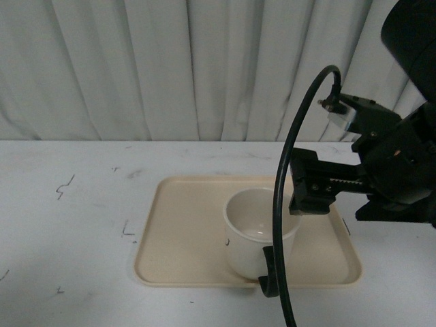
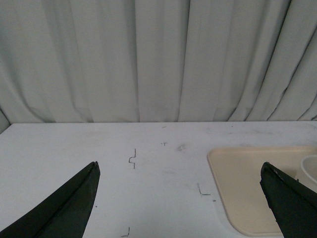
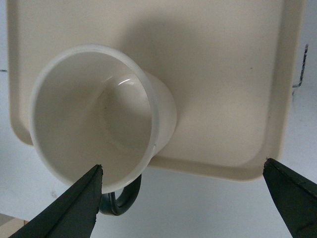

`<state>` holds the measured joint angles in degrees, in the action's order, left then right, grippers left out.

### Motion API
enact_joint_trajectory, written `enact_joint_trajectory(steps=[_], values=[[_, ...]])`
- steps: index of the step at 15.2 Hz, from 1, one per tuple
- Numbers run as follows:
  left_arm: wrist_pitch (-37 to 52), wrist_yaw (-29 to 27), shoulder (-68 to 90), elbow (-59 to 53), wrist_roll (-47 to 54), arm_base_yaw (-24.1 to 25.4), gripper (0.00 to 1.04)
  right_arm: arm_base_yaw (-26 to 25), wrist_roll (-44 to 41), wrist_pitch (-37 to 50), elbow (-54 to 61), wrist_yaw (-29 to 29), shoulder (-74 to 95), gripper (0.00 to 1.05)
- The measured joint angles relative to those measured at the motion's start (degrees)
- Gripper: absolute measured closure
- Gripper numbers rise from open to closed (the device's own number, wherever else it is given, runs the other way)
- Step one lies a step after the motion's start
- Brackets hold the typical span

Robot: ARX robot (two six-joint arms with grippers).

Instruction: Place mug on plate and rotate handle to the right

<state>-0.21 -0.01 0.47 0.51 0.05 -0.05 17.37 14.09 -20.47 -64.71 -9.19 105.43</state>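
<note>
Cream-white round mug [image 1: 255, 228] sits upright and empty on the flat beige rectangular plastic plate [image 1: 184, 231], black loop handle [image 1: 269, 276] poking over the near rim; rigid, glossy, probably slippery and chippable, so pinch the wall or handle; right pincer [image 3: 183, 164] hovers above, spread wide; left pincer [image 2: 181, 164] wide too, over the white tabletop [image 1: 68, 225].

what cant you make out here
Cream-white round mug: its side marking, front view, turned away, only a sliver shows.
Its black loop handle: right wrist view, partly behind the gripper's left finger; front view, crossed by the black cable.
Beige rectangular plastic tray: left wrist view, cut off by the frame edge.
</note>
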Motion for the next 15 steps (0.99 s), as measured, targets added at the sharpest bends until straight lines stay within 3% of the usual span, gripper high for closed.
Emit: enact_joint_trajectory(steps=[7,15], values=[[0.0,0.0,0.0,-0.02,0.0,0.0,0.07,3.76,7.98,0.79,-5.42,2.56,8.63,0.08],[0.0,0.0,0.0,-0.02,0.0,0.0,0.07,4.22,8.68,-5.77,-13.14,2.97,13.42,0.93]])
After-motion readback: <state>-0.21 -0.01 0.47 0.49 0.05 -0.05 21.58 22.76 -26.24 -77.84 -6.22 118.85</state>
